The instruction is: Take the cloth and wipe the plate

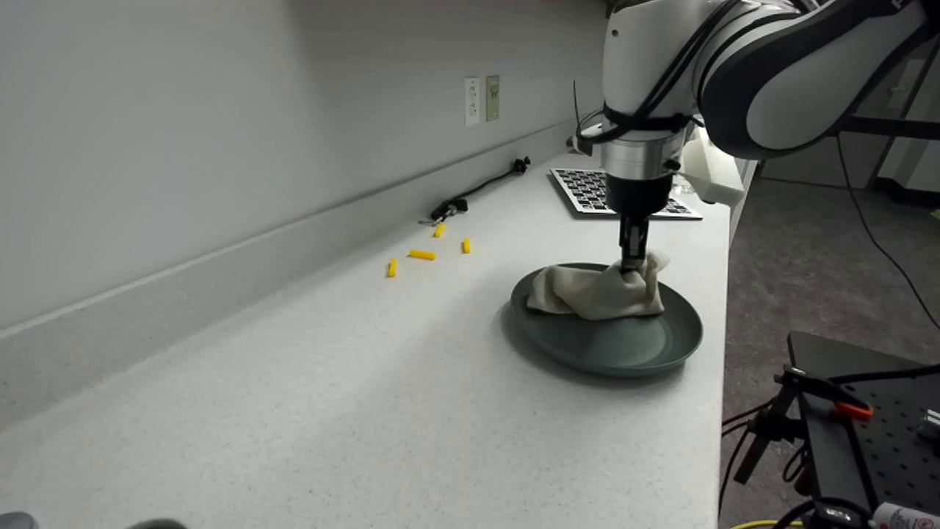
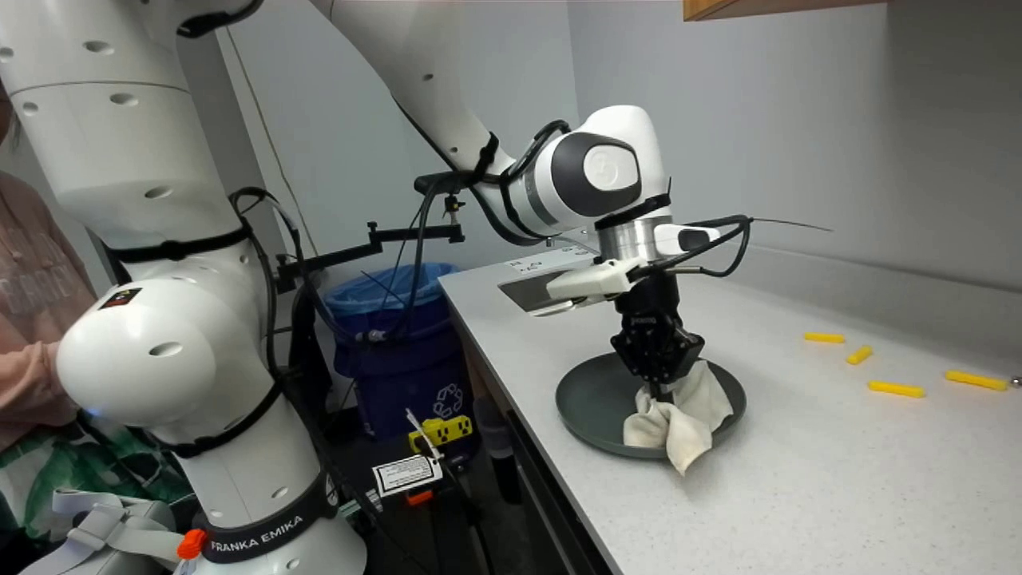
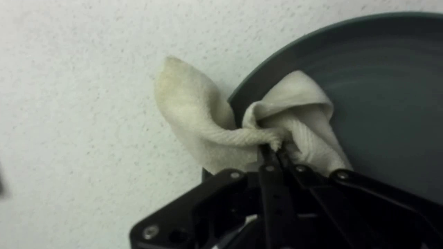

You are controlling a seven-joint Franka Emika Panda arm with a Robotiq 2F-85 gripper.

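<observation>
A dark green-grey round plate [image 1: 617, 349] sits on the white counter near its edge. It shows in both exterior views [image 2: 591, 407] and partly in the wrist view [image 3: 384, 114]. A crumpled cream cloth [image 1: 598, 297] lies on the plate. In an exterior view, a corner of the cloth [image 2: 683, 435] hangs over the rim. In the wrist view, part of the cloth [image 3: 187, 107] is over the counter beside the plate. My gripper [image 3: 275, 150] points down with its fingers shut on a bunched fold of the cloth. It also shows in both exterior views [image 1: 632, 263] [image 2: 661, 391].
Several yellow sticks [image 1: 421, 255] lie on the counter [image 1: 330, 411] toward the wall. A cable with a black clamp [image 1: 449, 209] lies by the backsplash. A black-and-white patterned board [image 1: 584, 187] lies behind the plate. The counter edge drops off beside the plate.
</observation>
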